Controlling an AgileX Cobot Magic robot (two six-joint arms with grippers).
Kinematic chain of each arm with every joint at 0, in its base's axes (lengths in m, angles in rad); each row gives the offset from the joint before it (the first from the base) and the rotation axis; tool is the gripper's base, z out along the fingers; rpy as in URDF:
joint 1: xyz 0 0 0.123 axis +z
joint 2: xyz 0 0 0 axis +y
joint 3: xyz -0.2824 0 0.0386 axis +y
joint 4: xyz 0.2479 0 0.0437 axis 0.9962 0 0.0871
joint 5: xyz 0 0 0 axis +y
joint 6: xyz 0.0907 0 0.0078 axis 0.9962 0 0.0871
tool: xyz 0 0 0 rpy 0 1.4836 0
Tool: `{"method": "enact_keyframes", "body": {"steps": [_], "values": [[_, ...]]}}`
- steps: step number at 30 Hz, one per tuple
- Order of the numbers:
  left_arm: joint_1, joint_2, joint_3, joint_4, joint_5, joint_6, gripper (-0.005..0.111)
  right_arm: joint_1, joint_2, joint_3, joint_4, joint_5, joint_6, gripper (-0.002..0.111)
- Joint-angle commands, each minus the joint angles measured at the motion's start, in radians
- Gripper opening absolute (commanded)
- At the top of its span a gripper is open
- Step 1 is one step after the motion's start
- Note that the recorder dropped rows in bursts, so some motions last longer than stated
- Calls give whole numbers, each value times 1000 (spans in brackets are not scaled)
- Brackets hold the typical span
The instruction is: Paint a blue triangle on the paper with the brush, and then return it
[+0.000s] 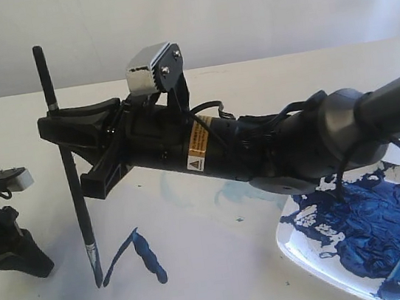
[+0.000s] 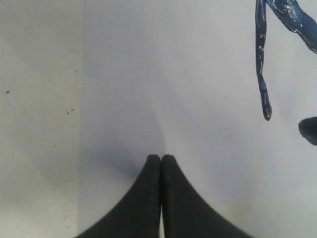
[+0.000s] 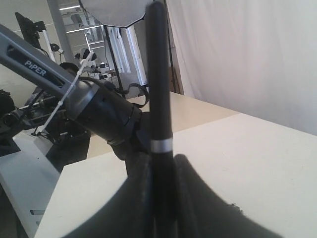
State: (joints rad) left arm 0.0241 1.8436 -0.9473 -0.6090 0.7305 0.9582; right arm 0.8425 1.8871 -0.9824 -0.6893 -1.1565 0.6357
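My right gripper (image 1: 68, 155) reaches across from the right and is shut on the brush (image 1: 79, 204), which stands nearly upright. The brush's blue tip hovers just above the paper (image 1: 216, 267) beside the lower end of a thin dark-blue stroke (image 1: 118, 260). That stroke meets a thicker one (image 1: 150, 260) at a peak, so two sides of the blue triangle show. In the right wrist view the black brush handle (image 3: 158, 99) rises between the fingers of my right gripper (image 3: 161, 171). My left gripper (image 1: 23, 258) (image 2: 161, 157) rests shut and empty, low over the paper (image 2: 198, 74), left of the strokes (image 2: 262, 74).
A white plate (image 1: 288, 246) smeared with thick blue paint lies at the front right, partly under the right arm (image 1: 274, 147). Faint pale-blue smears (image 1: 179, 190) mark the sheet below the arm. The paper's edge runs along the cream table (image 2: 39, 99).
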Motion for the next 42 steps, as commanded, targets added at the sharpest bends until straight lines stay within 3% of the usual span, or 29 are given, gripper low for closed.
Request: {"method": "enact_keyframes", "body": {"steps": [1, 42], "values": [[3, -1, 9, -17, 21, 2, 0, -5, 21, -5, 6, -18, -5, 0], [3, -1, 9, -17, 21, 5, 0, -5, 42, -22, 19, 10, -5, 0]]}}
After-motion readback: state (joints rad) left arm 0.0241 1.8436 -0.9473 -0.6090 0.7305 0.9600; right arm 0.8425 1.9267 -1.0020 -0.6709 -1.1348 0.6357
